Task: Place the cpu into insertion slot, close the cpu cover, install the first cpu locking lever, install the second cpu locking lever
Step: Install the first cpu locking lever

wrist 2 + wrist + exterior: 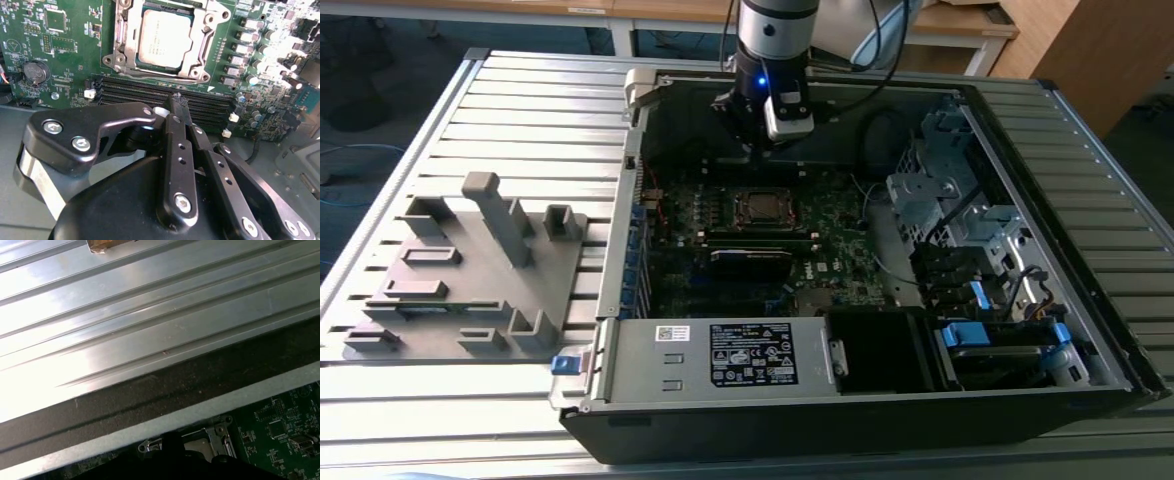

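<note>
The cpu (163, 38), a square chip with a silver-grey top, lies in the insertion slot (131, 74) on the green board. The cpu cover (195, 56), a silvery frame, lies flat around it, so the chip shows through its cut-out. My gripper (178, 102) hangs above the black memory slots beside the socket, apart from it, fingers shut with nothing between them. In the exterior view the gripper (759, 150) hovers just behind the cpu (759, 205), towards the back of the open computer case. I cannot tell how the locking levers stand.
A grey fixture plate (467, 275) with upright blocks lies on the ribbed metal table at the exterior view's left. In the case are a power supply (720, 355) at the front, drive cages (961, 225) on the right and a coin battery (35, 72).
</note>
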